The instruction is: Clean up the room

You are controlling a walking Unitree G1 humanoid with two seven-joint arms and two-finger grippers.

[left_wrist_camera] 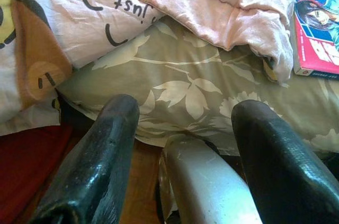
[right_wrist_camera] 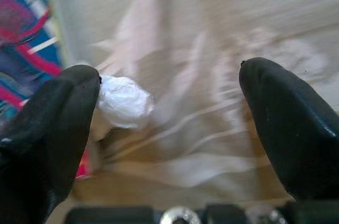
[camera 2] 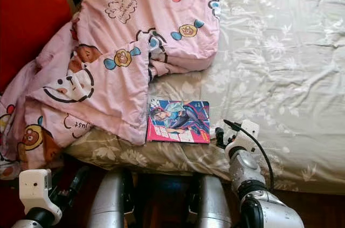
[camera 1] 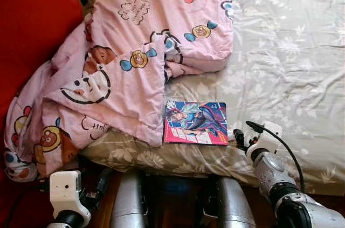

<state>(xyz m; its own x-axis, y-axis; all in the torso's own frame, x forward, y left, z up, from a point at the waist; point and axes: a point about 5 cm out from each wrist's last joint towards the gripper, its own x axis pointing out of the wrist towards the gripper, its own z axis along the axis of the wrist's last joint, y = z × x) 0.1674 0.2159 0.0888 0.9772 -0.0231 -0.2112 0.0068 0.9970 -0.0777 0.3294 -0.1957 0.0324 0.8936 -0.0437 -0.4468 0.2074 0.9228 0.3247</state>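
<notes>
The right gripper is hovering spread open at the bed's edge, with a crumpled white wad touching one finger, a manga book lying at its nine o'clock. The left gripper, also open, is hanging below the pink cartoon blanket.

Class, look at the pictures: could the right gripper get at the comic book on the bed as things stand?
Probably yes: the right gripper is open at the bed's edge beside the comic book, which lies uncovered on the sheet.

There is one bed. One pink blanket with bears lies on it. There is one comic book, one small white paper ball, and one red wall.
</notes>
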